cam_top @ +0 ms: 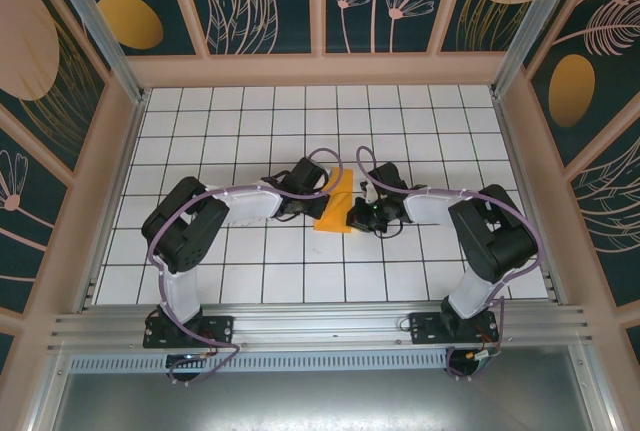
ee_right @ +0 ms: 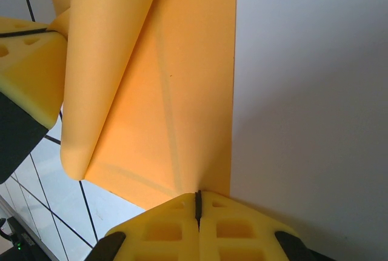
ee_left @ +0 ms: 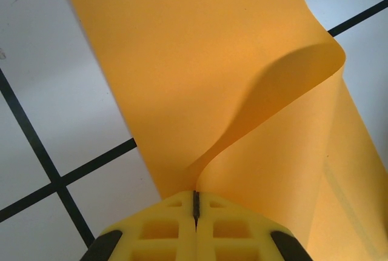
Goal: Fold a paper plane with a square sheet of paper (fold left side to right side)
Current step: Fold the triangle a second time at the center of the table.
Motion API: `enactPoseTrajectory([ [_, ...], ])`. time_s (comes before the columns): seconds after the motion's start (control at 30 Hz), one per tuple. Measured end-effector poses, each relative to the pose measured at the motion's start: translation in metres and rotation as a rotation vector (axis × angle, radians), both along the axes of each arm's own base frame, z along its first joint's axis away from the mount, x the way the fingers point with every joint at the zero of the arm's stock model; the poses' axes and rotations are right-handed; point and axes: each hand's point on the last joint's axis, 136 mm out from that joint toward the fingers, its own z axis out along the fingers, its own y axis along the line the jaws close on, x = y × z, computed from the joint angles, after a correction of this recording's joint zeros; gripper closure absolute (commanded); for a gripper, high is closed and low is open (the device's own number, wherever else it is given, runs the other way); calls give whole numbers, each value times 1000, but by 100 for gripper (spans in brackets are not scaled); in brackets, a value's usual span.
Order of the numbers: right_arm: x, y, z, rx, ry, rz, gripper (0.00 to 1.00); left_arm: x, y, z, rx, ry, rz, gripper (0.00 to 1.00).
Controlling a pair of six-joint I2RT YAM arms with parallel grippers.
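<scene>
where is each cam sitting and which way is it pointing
Top external: above and behind the bases, looking down at the table; left arm and right arm show, reaching to the paper.
Left wrist: on the left arm, looking along the shut left gripper pinching the curled paper.
Right wrist: on the right arm, looking along the shut right gripper at the paper's corner.
Shared: both wrist views see the paper.

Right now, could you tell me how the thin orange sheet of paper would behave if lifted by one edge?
Probably floppy: the thin bright orange sheet of paper curls in a soft loop where the left hand pinches it. Likely light: a fingertip pinch lifts it. It seems to keep creases; faint fold lines show.
</scene>
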Motion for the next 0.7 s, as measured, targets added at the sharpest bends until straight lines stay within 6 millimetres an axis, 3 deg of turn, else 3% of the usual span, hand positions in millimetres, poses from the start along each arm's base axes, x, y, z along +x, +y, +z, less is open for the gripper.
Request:
enactPoseTrajectory([
  [0.37,1,-1,2,11,0,-2,100,-2,-5,-2,-13,5,-29,100],
  [0.7,7,-3,16,55,-17,-17,100,-1,-5,-2,-11,3,-31,100],
])
